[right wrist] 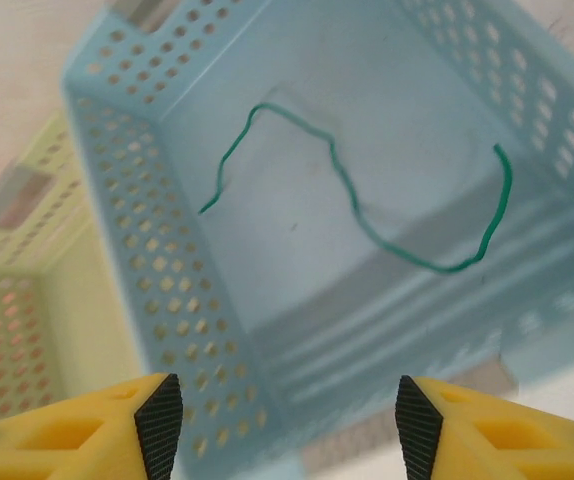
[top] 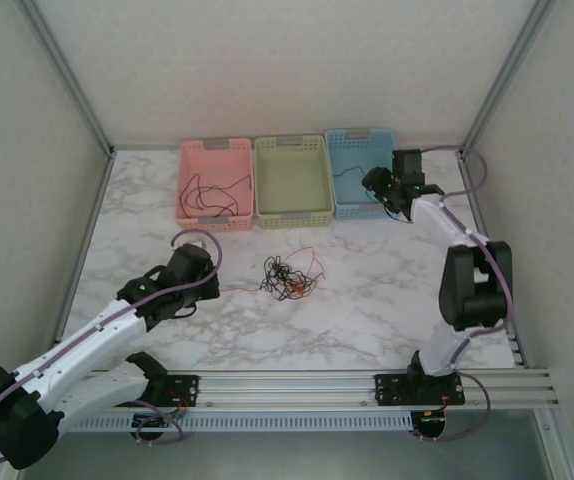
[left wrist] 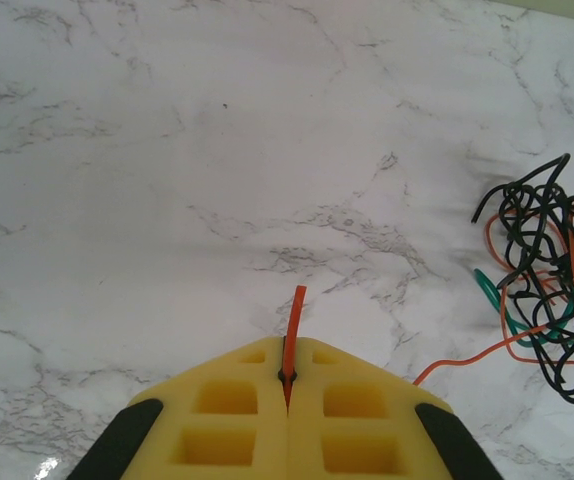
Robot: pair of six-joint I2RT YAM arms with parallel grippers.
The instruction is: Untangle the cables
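From above, a tangle of thin black, red, orange and green cables (top: 289, 276) lies at the middle of the white marble-patterned table (top: 367, 320). 3 perforated plastic baskets stand in a row at the far edge: a pink basket (top: 183, 185) holding loose black cables (top: 207, 195), a pale green basket (top: 292, 185) and a light blue basket (top: 352, 208). The left gripper (top: 215, 287) sits low, left of the tangle, and a thin orange cable (top: 239, 290) runs from it to the tangle. The right gripper (top: 377, 185) hangs over the light blue basket. In the left wrist view, the left gripper's (left wrist: 287, 378) 2 yellow fingers are pressed together, pinching the orange cable (left wrist: 294, 320), whose end sticks out past the tips. The tangle (left wrist: 552, 290) lies to the right. In the right wrist view, the right gripper (right wrist: 289, 410) is spread wide with nothing between its fingers, above the light blue basket (right wrist: 157, 260). There, 1 green cable (right wrist: 367, 228) lies curled on the floor, and the pale green basket (right wrist: 27, 330) stands alongside.
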